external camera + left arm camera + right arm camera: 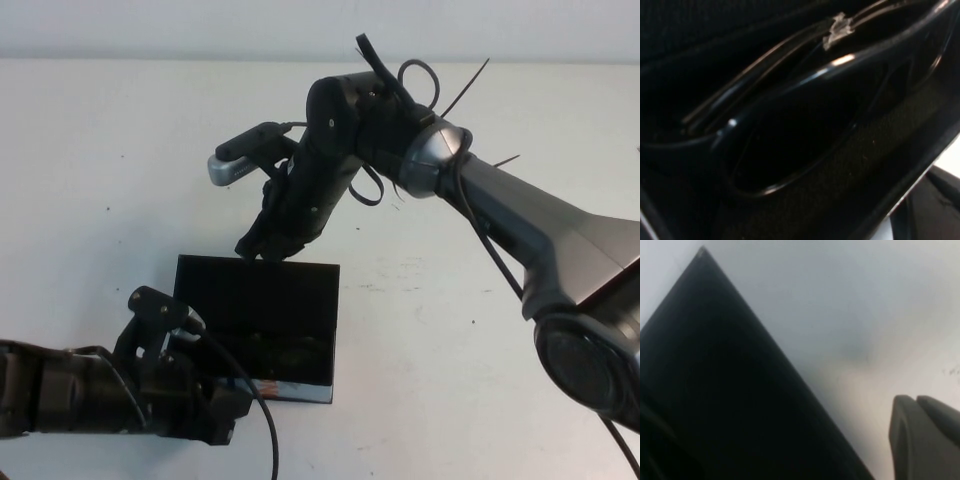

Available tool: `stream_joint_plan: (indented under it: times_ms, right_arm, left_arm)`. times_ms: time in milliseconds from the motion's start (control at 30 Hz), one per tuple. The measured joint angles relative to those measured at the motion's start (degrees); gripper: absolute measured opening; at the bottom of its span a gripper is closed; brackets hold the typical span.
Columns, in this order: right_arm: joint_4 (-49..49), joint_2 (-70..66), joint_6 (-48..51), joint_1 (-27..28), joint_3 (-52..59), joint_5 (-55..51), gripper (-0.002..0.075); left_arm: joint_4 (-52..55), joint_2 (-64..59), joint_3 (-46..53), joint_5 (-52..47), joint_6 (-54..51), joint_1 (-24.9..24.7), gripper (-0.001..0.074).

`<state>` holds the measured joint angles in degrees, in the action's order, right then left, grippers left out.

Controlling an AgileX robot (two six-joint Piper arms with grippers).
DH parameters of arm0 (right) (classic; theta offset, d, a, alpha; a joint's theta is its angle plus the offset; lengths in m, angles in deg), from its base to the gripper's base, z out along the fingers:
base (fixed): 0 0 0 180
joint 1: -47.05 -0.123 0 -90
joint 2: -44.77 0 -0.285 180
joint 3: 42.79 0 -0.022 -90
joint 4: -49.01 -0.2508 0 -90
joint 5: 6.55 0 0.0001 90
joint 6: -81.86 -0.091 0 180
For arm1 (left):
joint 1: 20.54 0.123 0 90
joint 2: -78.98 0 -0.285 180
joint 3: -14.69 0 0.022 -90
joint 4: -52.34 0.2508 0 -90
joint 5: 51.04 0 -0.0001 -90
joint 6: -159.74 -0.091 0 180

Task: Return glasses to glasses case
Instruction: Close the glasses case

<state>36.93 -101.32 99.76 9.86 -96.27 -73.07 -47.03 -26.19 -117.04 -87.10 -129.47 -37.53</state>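
Note:
The black glasses case [215, 290] lies open on the white table, its lid standing up on the far side. The dark glasses [285, 352] lie folded inside the near half; the left wrist view shows their rims and arms [805, 95] close up against the dark lining. My left gripper [218, 400] is at the middle of the case's near side, with one dark finger [935, 205] outside the case wall [900, 190]. My right gripper [262, 246] points down at the lid's top edge, its fingers [910, 440] pressed together and empty beside the lid [715, 390].
A white side strip with coloured print [290, 388] shows along the case's near wall. The right arm [520, 220] reaches in from the right, over the far half of the white table [450, 350].

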Motion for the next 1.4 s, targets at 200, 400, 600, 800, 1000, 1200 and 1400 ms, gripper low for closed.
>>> stream_joint_plan:
  times_ms: [200,400,600,800,1000,1200,1400]
  right_arm:
    - [-1.3,0.1,0.7,0.2,-2.7,-3.5,-0.0013]
    - [-4.9,2.0,-0.2,0.2,-3.2,-3.9,-0.0013]
    - [-5.5,3.4,-2.1,0.0,-3.2,-4.2,-0.0013]
    - [0.0,3.4,-2.8,-0.5,-3.1,-4.4,-0.0013]
    - [3.6,0.8,-4.0,-0.2,-3.1,-3.0,-0.0013]
    - [2.9,-1.6,-4.0,-0.1,-3.1,-3.5,-0.0013]
    - [-0.1,-0.8,-3.1,-0.1,-3.1,-3.3,-0.0013]
  left_arm:
    - [0.2,0.0,0.0,0.0,-0.1,0.0,-0.0001]
    - [0.2,0.0,0.0,0.0,-0.5,0.0,-0.0001]
    - [0.2,0.0,0.0,0.0,-1.5,0.0,-0.0001]
    - [0.2,0.0,0.0,0.0,-1.8,0.0,-0.0001]
    - [0.2,0.0,0.0,0.0,-2.1,0.0,-0.0001]
    - [0.2,0.0,0.0,0.0,-2.1,0.0,-0.0001]
    - [0.2,0.0,0.0,0.1,-2.1,0.0,-0.0001]
